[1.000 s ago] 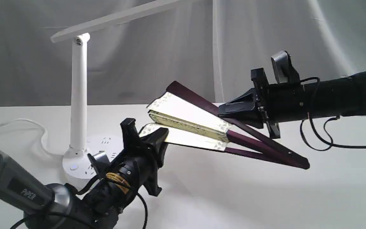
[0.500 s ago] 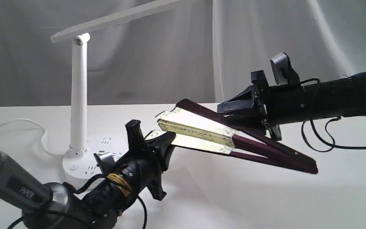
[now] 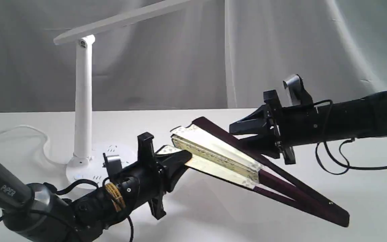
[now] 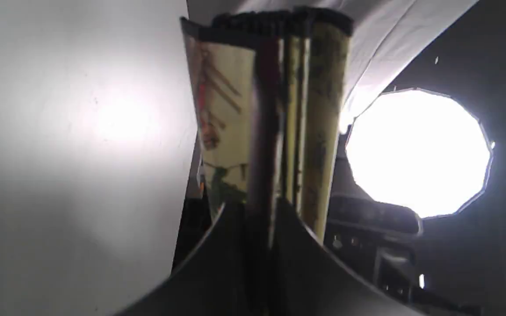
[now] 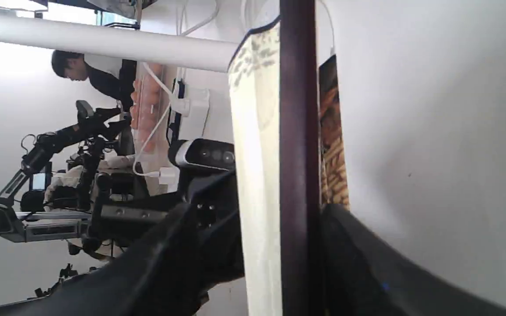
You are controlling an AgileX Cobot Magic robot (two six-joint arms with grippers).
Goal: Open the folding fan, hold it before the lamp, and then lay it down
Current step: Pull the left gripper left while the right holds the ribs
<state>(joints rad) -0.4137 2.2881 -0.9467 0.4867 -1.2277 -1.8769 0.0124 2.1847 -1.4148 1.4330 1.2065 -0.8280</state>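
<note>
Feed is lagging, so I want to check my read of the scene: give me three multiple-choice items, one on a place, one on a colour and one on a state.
1. In the exterior view, where does the lamp stand relative to the folding fan?
A. to its left
B. to its right
C. directly beneath it

2. What colour are the fan's guards?
A. white
B. dark maroon
C. green

3. What is the left gripper doing?
A. open, clear of the fan
B. shut on the lamp
C. shut on the fan's leaf end

Answers:
1 A, the lamp rises left of the fan.
2 B, the outer sticks show dark maroon.
3 C, it pinches the cream leaf edge.
</note>
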